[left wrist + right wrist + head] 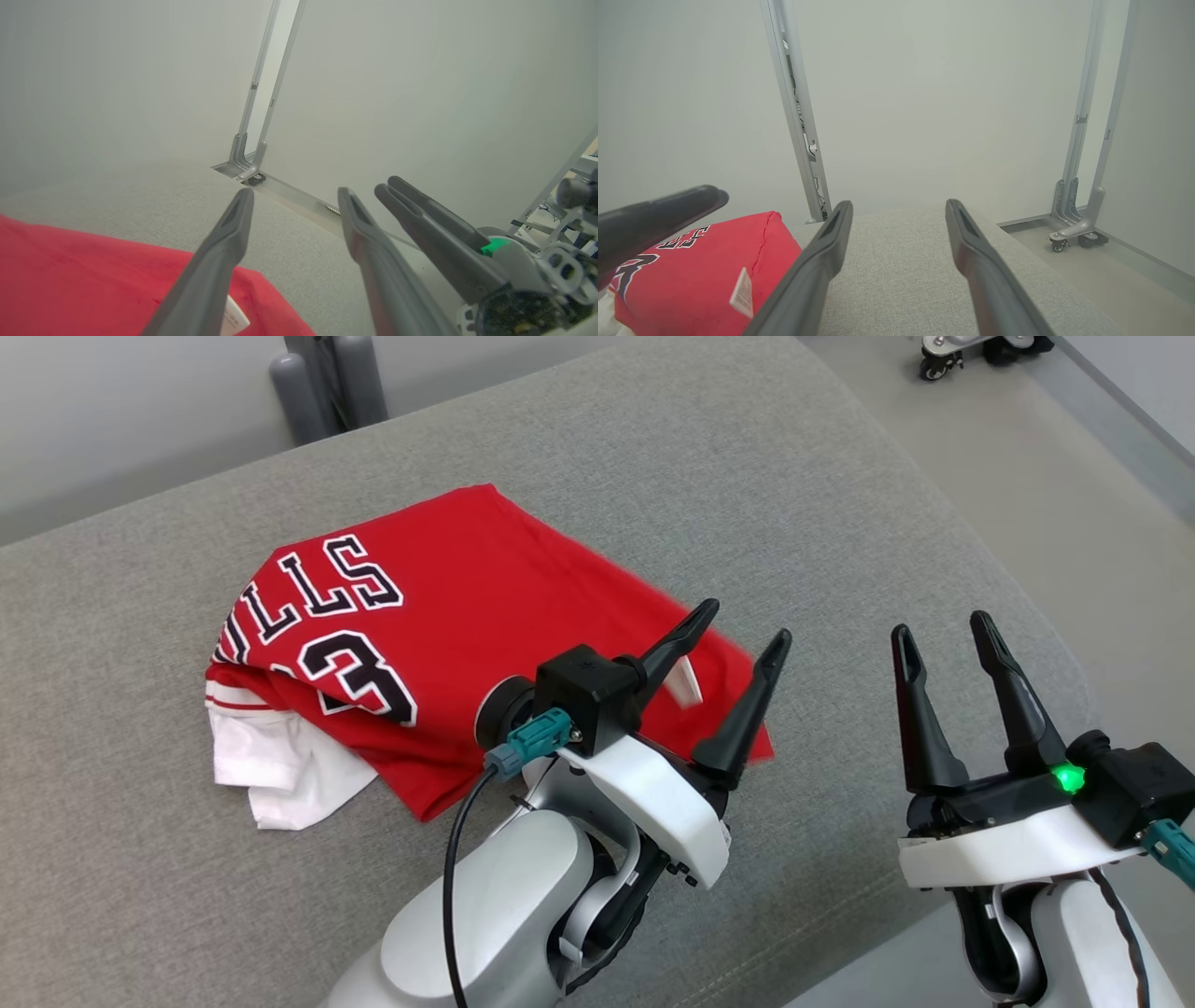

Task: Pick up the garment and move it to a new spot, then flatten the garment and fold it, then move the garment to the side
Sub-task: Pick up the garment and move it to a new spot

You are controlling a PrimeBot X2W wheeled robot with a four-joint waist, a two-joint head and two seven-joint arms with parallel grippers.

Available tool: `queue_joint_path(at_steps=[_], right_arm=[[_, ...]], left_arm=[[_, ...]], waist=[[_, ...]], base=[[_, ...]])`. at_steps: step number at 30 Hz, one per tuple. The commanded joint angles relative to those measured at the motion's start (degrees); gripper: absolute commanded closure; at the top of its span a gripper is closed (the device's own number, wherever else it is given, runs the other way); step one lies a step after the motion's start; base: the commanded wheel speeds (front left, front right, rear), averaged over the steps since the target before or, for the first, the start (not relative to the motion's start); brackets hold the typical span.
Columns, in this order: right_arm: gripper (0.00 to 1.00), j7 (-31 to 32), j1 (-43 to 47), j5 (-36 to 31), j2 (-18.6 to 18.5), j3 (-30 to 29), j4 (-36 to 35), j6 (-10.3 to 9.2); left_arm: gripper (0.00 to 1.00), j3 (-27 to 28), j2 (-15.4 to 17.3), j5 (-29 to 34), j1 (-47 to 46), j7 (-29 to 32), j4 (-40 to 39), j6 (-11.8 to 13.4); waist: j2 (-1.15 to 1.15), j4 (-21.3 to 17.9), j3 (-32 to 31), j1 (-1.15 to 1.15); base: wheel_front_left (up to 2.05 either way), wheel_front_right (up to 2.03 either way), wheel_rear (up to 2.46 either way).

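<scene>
Folded red jersey [448,616] — we judge it soft, light, slippery; best pinch through stacked layers at near edge. Left gripper [742,635] spread, empty; right gripper [941,630] spread.

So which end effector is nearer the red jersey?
Left. The left end effector is over the edge of the red jersey; the right end effector is apart, over grey cushion.

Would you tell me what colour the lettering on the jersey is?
Black edged in white, on the red jersey; clearest in the head view.
</scene>
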Motion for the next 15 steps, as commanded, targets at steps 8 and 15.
queue_joint_path(at_steps=[8,15], right_arm=[[0.00,-0.1,0.3,-0.5,-0.3,-0.7,-0.1,-0.02],[0.00,-0.1,1.3,-3.4,-0.3,-1.1,0.5,-0.02]], left_arm=[[0.00,0.9,1.0,-0.4,-3.5,-5.2,3.9,0.3],[0.00,7.7,8.0,4.7,-2.8,-8.8,2.2,1.2]], waist=[[0.00,3.8,-1.3,0.00],[0.00,11.2,-3.7,0.00]], base=[[0.00,0.00,0.00],[0.00,0.00,0.00]])
